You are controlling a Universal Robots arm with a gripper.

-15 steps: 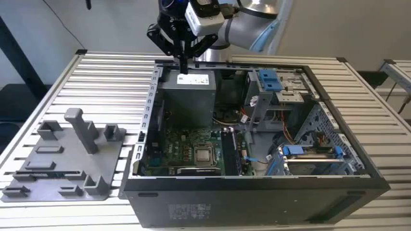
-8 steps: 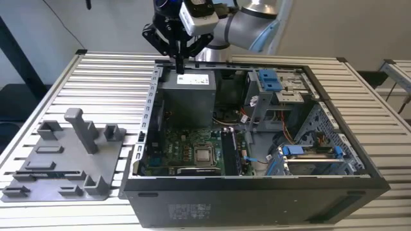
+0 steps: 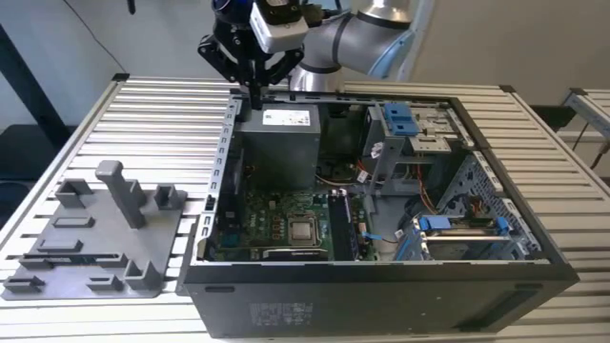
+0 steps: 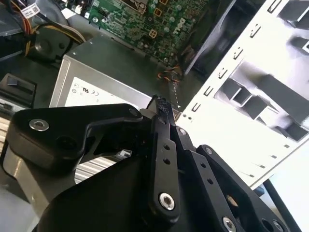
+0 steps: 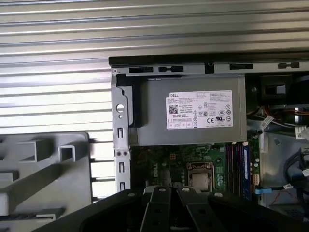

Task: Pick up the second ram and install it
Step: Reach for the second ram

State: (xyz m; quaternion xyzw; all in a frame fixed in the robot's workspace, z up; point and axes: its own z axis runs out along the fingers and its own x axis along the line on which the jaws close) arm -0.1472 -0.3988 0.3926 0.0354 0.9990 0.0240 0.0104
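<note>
My gripper hangs at the far edge of the open computer case, over the grey power supply, with its two black fingers pressed together on nothing. In the second wrist view the gripper tapers to a shut tip above the power supply. A thin dark strip with a blue-green glint, seemingly the second ram, lies flat in the grey fixture plate, far from the gripper at the exterior view's left. The black memory slots sit on the motherboard; a blue stick stands in one.
The fixture plate carries upright posts. Inside the case are a processor socket, a drive cage with blue clips and loose cables. The whole setup rests on a ribbed metal table.
</note>
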